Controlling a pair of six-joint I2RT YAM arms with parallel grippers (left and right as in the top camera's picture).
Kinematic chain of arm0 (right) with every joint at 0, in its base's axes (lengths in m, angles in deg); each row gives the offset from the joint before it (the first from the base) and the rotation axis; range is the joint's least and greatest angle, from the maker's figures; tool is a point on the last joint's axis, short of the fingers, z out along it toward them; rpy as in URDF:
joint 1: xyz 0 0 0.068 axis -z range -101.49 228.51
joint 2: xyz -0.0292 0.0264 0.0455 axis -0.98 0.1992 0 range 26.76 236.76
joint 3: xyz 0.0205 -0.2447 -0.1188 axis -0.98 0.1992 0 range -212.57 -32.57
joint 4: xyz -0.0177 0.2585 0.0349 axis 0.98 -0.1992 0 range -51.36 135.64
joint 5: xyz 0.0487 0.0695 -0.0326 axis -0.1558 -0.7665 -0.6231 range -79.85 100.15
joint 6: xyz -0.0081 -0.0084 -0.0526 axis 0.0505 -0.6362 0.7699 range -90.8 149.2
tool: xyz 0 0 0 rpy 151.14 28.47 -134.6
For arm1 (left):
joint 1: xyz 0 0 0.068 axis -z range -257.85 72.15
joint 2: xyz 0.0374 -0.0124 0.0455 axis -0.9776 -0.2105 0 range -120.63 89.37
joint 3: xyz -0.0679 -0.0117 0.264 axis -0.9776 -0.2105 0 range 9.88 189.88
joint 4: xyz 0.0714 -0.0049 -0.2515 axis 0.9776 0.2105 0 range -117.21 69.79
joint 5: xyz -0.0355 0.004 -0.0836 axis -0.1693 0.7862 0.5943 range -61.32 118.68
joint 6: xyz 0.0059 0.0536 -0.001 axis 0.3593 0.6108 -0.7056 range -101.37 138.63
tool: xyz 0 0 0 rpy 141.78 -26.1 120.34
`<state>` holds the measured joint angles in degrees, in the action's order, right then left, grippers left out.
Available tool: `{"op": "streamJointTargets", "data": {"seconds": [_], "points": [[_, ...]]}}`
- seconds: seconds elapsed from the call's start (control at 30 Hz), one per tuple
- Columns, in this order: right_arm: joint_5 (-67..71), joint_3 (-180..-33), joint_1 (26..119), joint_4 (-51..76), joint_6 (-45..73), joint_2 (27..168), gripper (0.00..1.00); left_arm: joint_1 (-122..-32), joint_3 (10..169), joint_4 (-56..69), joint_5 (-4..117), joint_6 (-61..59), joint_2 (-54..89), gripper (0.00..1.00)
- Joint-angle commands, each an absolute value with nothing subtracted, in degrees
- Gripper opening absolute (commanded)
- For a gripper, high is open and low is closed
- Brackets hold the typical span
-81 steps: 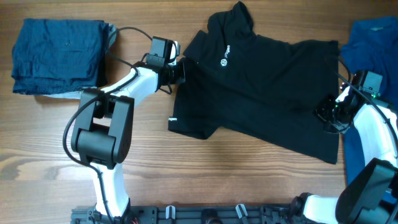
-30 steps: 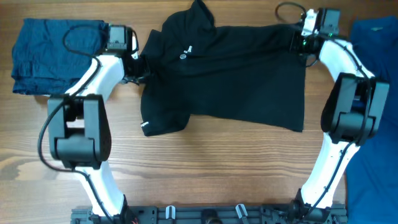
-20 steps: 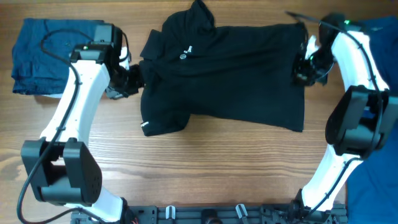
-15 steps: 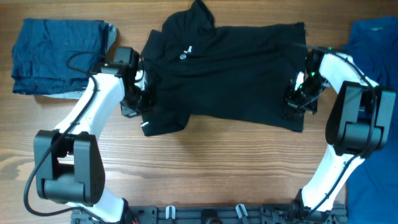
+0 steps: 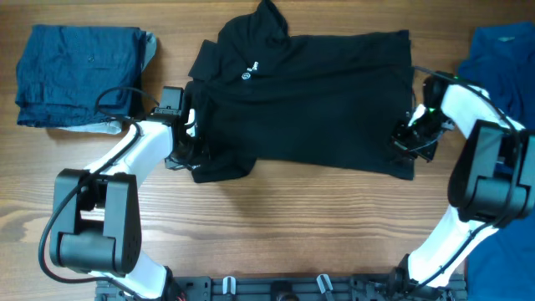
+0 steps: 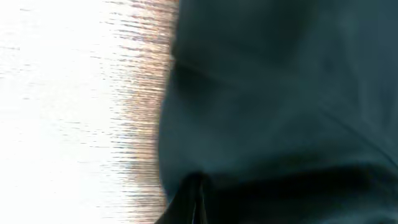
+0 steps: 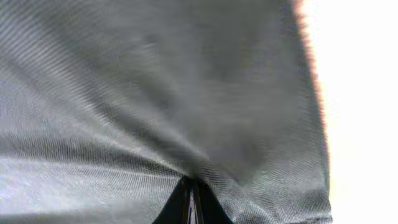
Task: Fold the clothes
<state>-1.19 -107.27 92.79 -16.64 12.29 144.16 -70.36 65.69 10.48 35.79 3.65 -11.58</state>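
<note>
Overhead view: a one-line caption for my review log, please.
Left gripper and right gripper pinch opposite edges of the black shirt spread on the wooden table.

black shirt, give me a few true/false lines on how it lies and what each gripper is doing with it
1. The black shirt lies on the table with its white logo facing up. True.
2. The left gripper holds the folded dark blue garment. False: it is shut on the black shirt's sleeve edge, and the blue garment lies apart from it, untouched.
3. The right gripper pinches the shirt's fabric at the edge on its own side. True.
4. The shirt is folded in half. False: it lies spread open, with collar and sleeve showing.
</note>
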Motion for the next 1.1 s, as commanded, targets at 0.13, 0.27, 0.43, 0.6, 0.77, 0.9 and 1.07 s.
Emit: {"op": "streamJointTargets", "data": {"seconds": [0.13, 0.27, 0.43, 0.6, 0.77, 0.9, 1.07], "points": [[12.91, -104.01, 100.27, -11.61, 11.22, 149.06, 0.04, -70.38, 65.32, 10.68, 37.58, 3.17, -11.9, 0.04], [12.69, -104.01, 100.27, -11.61, 11.22, 149.06, 0.04, -69.97, 65.34, 10.7, 46.85, 3.21, -11.88, 0.04], [11.6, -104.01, 100.22, -11.55, 11.22, 149.06, 0.04, -69.97, 66.37, 10.37, 49.21, 3.41, -11.82, 0.04], [11.58, -104.01, 100.22, -11.59, 11.2, 149.06, 0.04, -69.68, 66.17, 14.26, 52.25, 6.45, -11.84, 0.04], [11.64, -104.01, 100.22, -11.66, 11.24, 149.06, 0.04, -69.22, 61.5, 14.59, 47.44, 6.18, -11.9, 0.04], [11.67, -104.01, 100.22, -12.42, 12.66, 149.06, 0.04, -69.22, 58.94, 15.92, 46.74, 6.12, -11.88, 0.04], [19.82, -104.03, 100.25, -16.12, 7.57, 149.06, 0.04, -69.22, 58.96, 22.37, 42.72, 5.7, -11.88, 0.04]]}}
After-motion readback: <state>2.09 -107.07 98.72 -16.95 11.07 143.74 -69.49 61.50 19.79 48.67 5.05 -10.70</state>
